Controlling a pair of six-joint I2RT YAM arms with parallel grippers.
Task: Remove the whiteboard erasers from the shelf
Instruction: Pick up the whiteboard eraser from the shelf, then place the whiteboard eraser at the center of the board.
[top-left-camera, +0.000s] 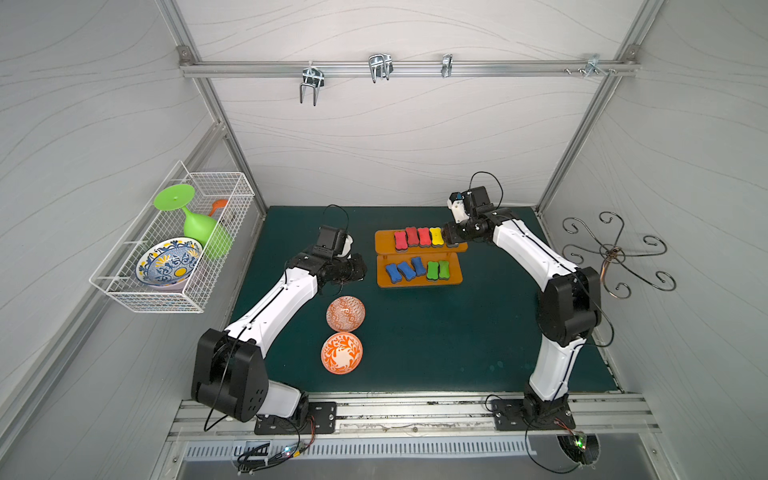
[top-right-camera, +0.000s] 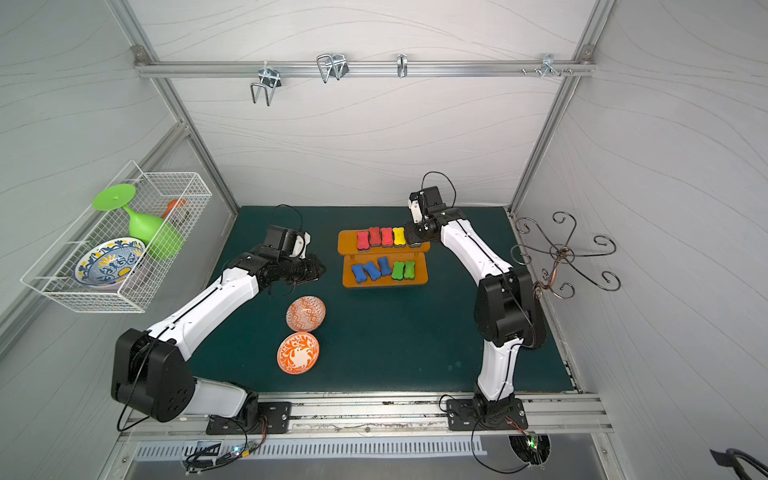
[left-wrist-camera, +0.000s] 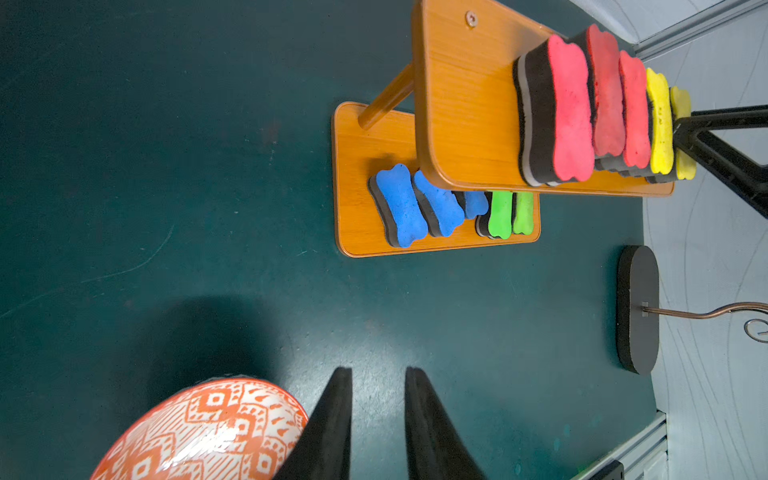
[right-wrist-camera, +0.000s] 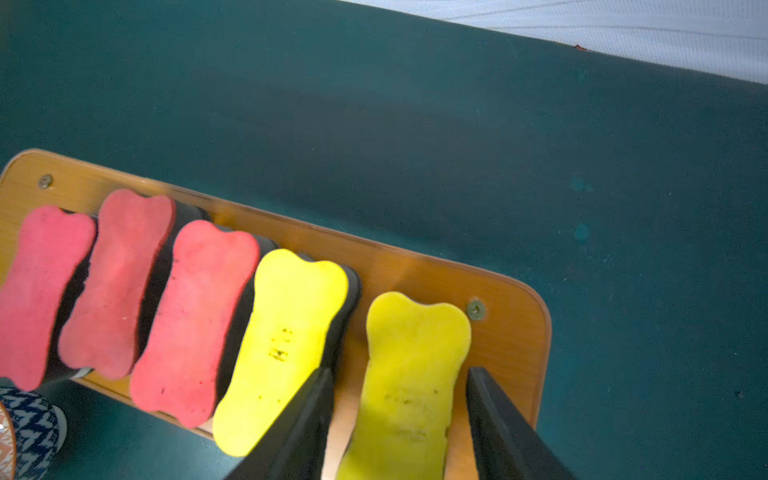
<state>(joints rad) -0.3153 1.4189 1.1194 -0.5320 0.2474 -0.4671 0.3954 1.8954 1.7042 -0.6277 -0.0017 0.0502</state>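
Pale wavy-patterned walls (top-left-camera: 374, 137) in aluminium framing (top-left-camera: 407, 68) enclose a dark green tabletop (top-left-camera: 415, 332).

— What is hidden in both top views?
— The end yellow eraser (right-wrist-camera: 415, 365) is covered by the right end effector (top-left-camera: 452, 237). No blue eraser is concealed under the upper shelf board (left-wrist-camera: 465, 104).

- Shelf (top-left-camera: 384, 246): glossy orange two-tier stand with rounded corners. It stands upright on the dark green tabletop (top-left-camera: 415, 345), its upper board raised on short posts behind the lower board.
- Red erasers (top-left-camera: 412, 237): three bone-shaped foam blocks over dark felt, lying foam side up in a close row on the upper board.
- Yellow erasers (right-wrist-camera: 411, 374): two, at the end of that row; the outer one lies slightly apart by the board's corner.
- Blue erasers (top-left-camera: 405, 270): three on the lower board, skewed.
- Green erasers (top-left-camera: 438, 270): two, side by side next to the blue ones.
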